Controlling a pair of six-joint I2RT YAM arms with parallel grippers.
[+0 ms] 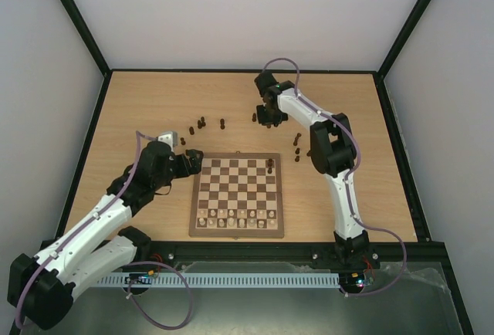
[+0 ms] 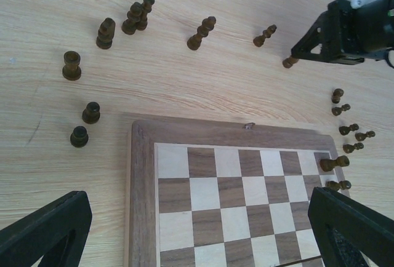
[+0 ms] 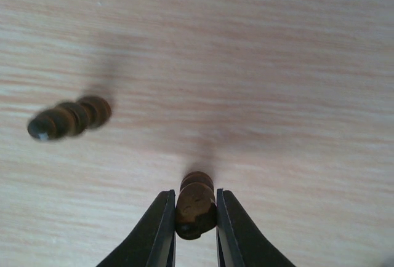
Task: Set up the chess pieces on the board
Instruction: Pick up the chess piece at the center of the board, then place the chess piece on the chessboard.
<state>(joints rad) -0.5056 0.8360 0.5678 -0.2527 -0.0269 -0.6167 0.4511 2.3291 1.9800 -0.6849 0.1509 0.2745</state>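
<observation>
The board (image 1: 194,200) lies near the table's front, with two dark chess pieces (image 1: 270,165) on its far right squares. Pale chessmen (image 1: 235,218) fill its near rows. Other dark chess pieces (image 2: 135,19) stand or lie scattered on the table beyond the board. My right gripper (image 3: 196,218) is low over the table behind the board's far right corner, shut on one dark chess piece (image 3: 196,208). Another dark piece (image 3: 69,119) lies to its left. My left gripper (image 2: 200,236) hangs open over the board's far left corner, with nothing between its fingers (image 2: 46,230).
A cluster of dark pieces (image 2: 351,131) sits right of the board's far corner. Three rounder dark pieces (image 2: 80,101) stand off its left corner. Black rails edge the tabletop (image 1: 154,96), with walls on three sides.
</observation>
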